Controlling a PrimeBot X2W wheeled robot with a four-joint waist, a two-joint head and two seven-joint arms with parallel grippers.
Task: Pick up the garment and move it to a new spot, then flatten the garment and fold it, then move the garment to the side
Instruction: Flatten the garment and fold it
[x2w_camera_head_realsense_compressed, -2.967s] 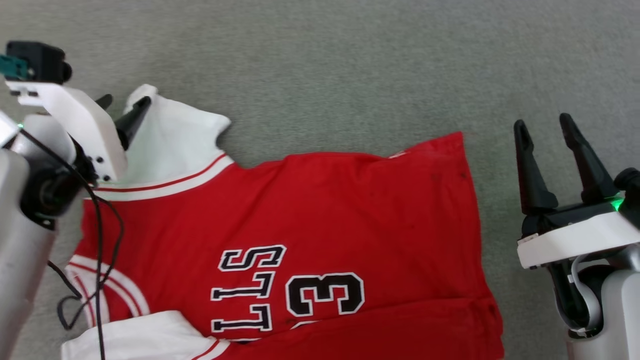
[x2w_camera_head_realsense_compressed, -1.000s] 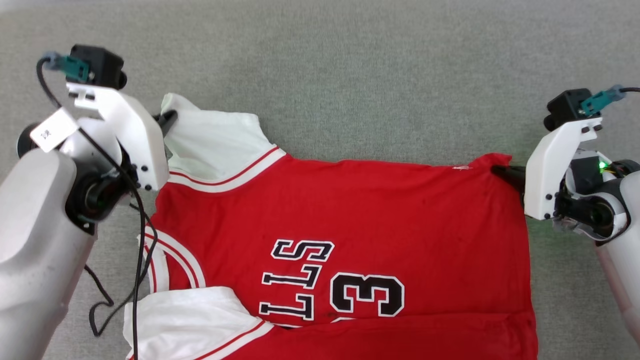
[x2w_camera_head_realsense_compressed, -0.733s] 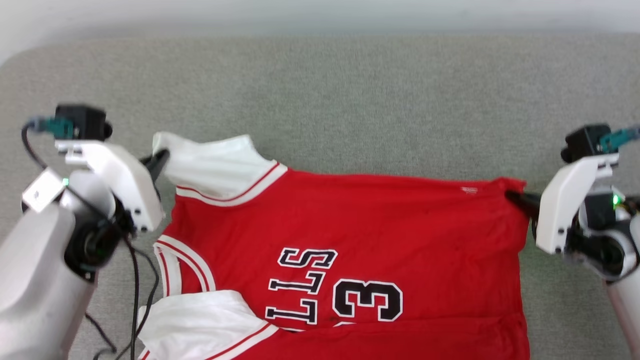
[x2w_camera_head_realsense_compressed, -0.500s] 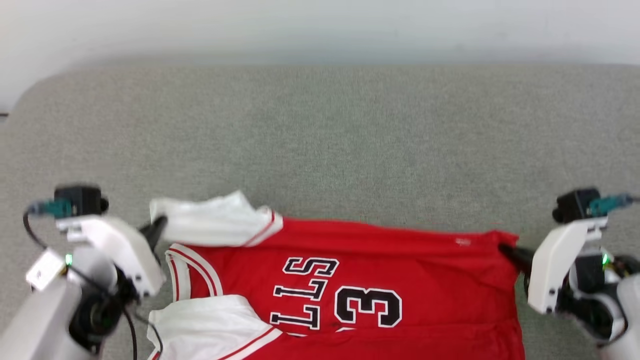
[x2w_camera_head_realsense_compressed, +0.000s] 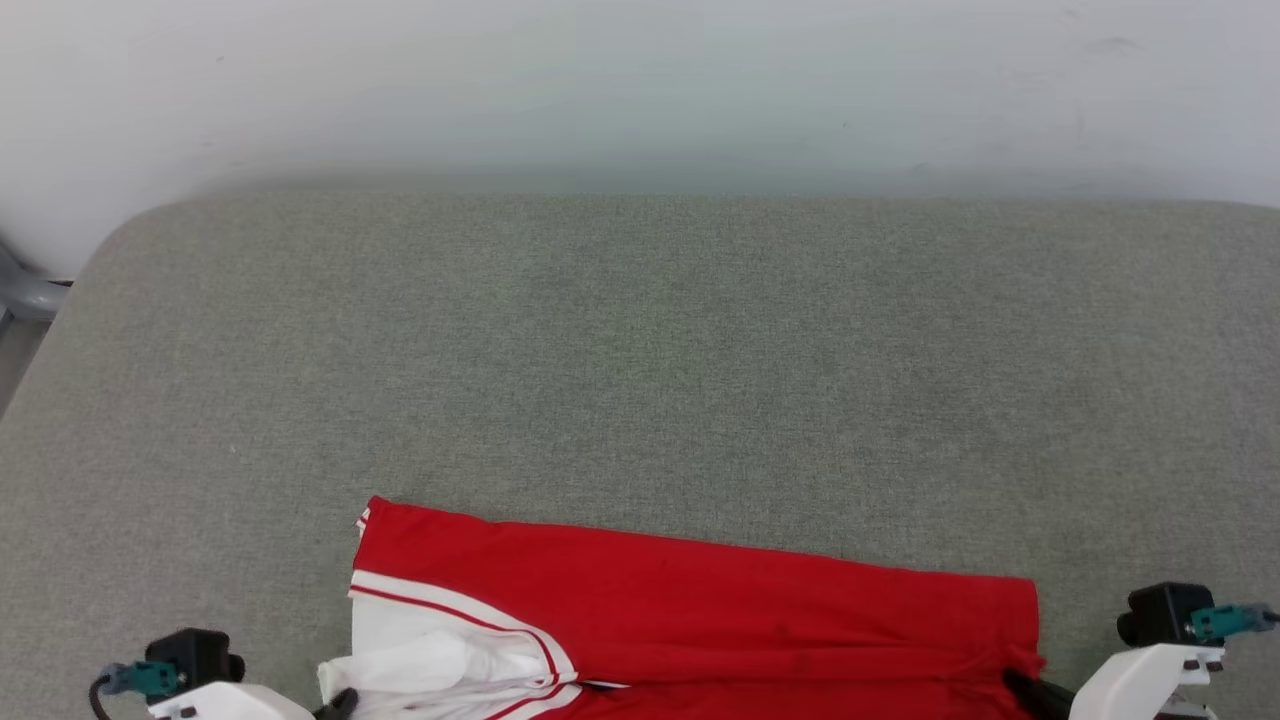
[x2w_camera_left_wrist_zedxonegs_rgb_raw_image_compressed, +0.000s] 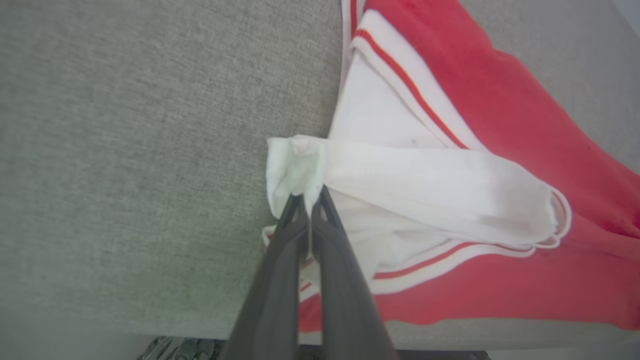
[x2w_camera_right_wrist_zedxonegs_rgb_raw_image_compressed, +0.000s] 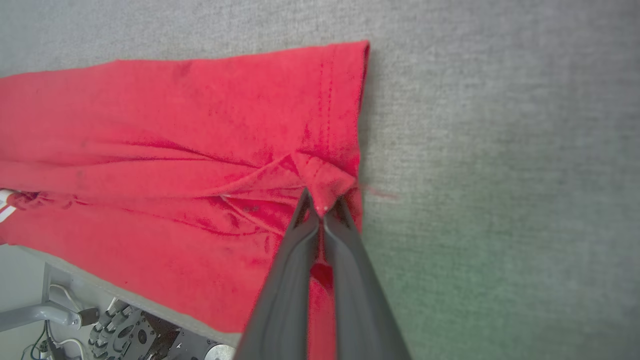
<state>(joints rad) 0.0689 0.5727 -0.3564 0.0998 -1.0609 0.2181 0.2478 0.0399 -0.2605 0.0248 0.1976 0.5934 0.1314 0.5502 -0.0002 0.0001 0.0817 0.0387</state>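
The garment (x2w_camera_head_realsense_compressed: 700, 600), a red shirt with white striped sleeves, lies along the near edge of the grey table, its far half doubled back over itself. In the left wrist view my left gripper (x2w_camera_left_wrist_zedxonegs_rgb_raw_image_compressed: 306, 202) is shut on a bunched white sleeve end of the garment (x2w_camera_left_wrist_zedxonegs_rgb_raw_image_compressed: 500, 125), lifted over the other white sleeve. In the right wrist view my right gripper (x2w_camera_right_wrist_zedxonegs_rgb_raw_image_compressed: 321, 205) is shut on a pinched red hem corner of the garment (x2w_camera_right_wrist_zedxonegs_rgb_raw_image_compressed: 175, 125). At the bottom of the head view, the left gripper (x2w_camera_head_realsense_compressed: 343, 702) and right gripper (x2w_camera_head_realsense_compressed: 1022, 688) hold the two ends.
A grey fabric table top (x2w_camera_head_realsense_compressed: 640, 350) stretches away to a white wall (x2w_camera_head_realsense_compressed: 640, 80). Its rounded left corner (x2w_camera_head_realsense_compressed: 100, 240) borders the floor. The table's near edge and the robot's base (x2w_camera_right_wrist_zedxonegs_rgb_raw_image_compressed: 125, 330) show under the garment in the right wrist view.
The head camera has tilted up. Both grippers have drawn the garment's far edge back toward me, folding it over, so the lettering and number are now covered.
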